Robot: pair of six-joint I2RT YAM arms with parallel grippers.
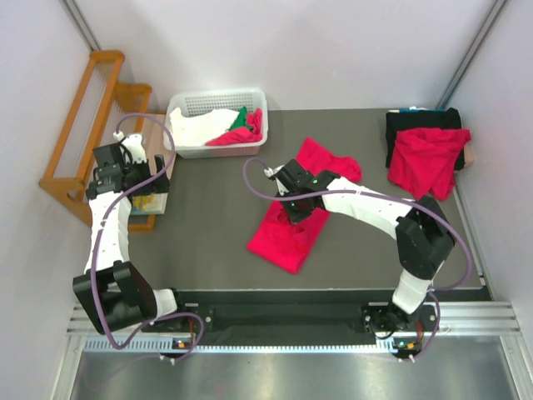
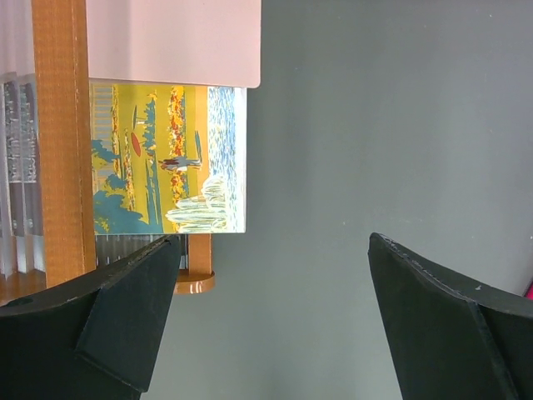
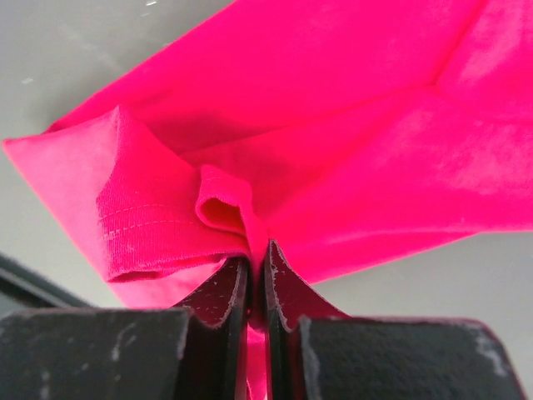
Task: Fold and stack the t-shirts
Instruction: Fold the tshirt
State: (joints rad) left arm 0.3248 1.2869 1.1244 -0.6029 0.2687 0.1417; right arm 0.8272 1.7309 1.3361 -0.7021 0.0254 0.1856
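between fingers (image 3: 218, 293) of the clenched right gripper (image 3: 256, 267), a t-shirt (image 3: 358, 150) fold; left gripper (image 2: 273, 243) agape

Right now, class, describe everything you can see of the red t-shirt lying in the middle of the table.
The t-shirt is bright crimson, soft knit cloth with a stitched hem. It lies partly folded and crumpled on the dark table, one end spread toward the far side. The right arm's jaws are shut on a bunched fold of its edge.

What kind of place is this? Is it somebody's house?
Probably a robot lab, not a house: a left arm and right arm bolted by a dark table, plain white walls close around it, and a red t-shirt laid out.
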